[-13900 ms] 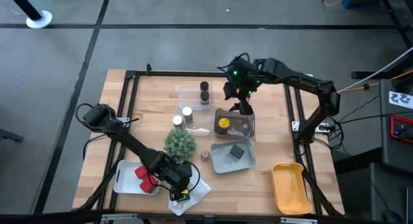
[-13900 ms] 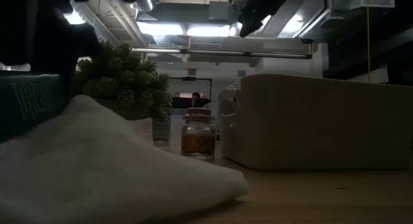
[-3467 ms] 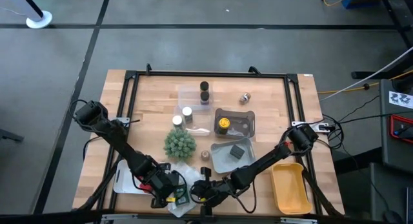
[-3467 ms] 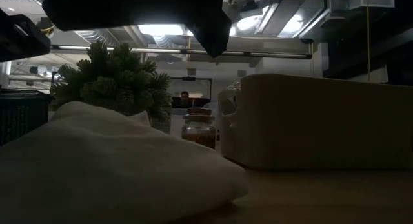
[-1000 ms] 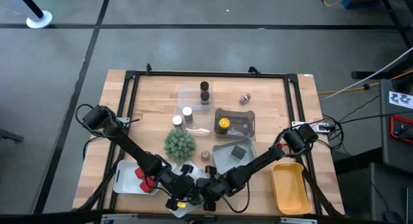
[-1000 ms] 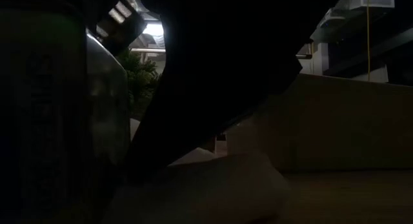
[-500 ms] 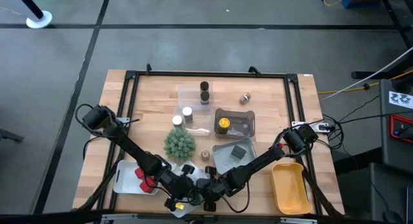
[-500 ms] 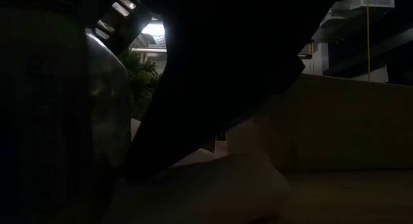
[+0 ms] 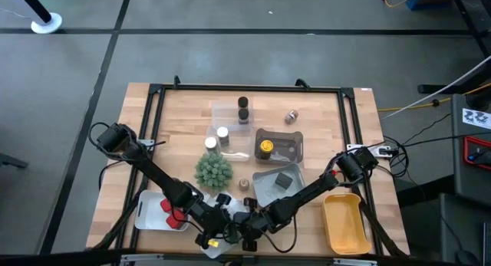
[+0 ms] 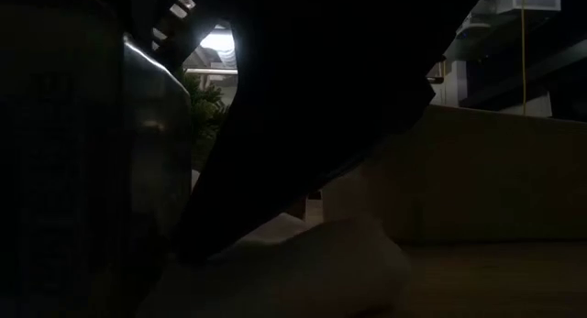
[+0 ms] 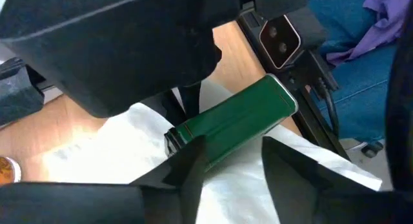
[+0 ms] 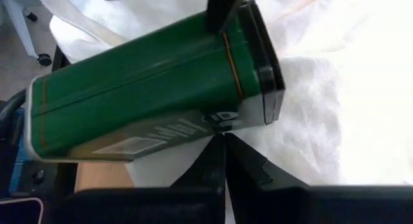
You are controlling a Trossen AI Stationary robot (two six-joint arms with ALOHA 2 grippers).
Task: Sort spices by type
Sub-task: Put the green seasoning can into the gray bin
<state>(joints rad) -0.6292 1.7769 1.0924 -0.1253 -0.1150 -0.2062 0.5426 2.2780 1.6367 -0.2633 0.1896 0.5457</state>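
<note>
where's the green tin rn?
High view: the green tin lies on the white bag at the table's front edge, between both end effectors, right of the red packets.

Both arms are reaching low to the table's 6 o'clock edge — grippers meeting there.

The left gripper (image 9: 217, 232) is coming in from 9 o'clock with its fingers (image 11: 193, 161) spread apart; the right gripper (image 9: 244, 229) is stretching in from 3 o'clock — fingers (image 12: 219, 161) pressed together, tips touching.
</note>
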